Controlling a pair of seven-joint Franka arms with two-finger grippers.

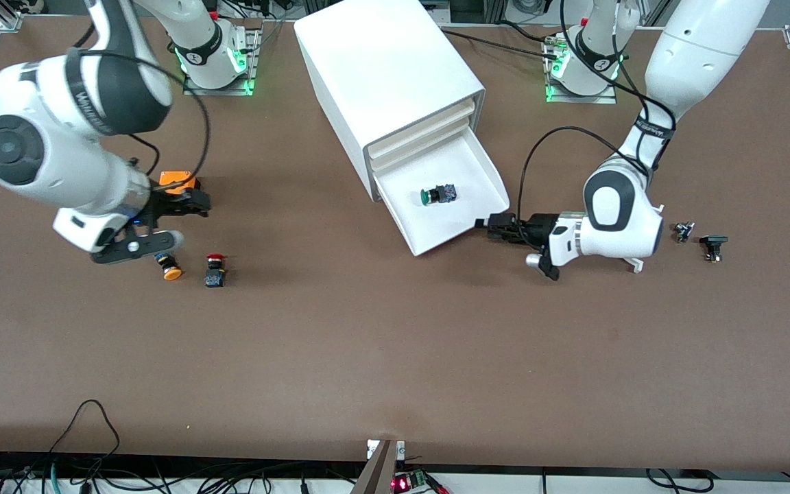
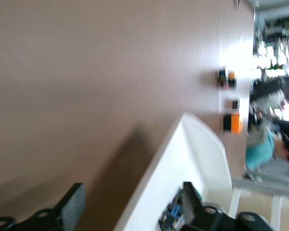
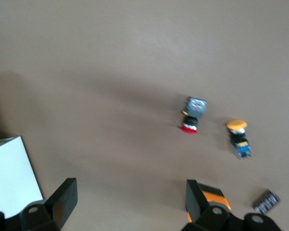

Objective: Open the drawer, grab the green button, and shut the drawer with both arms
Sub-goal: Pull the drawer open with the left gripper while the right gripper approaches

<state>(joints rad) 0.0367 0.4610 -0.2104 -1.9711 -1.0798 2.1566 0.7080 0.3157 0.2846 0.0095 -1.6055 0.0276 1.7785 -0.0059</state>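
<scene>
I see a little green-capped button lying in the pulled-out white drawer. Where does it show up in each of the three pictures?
Front view: the green button lies in the open drawer, mid-picture.
Left wrist view: its dark body and a sliver of its green cap peek out at the bottom edge, partly hidden by a finger of the left gripper.
Right wrist view: not in it.
Shared landmark: the red button.

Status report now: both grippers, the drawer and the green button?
Left gripper open at drawer front corner. Right gripper open, moving over table. Drawer out, green button inside. Nothing blocking.
</scene>
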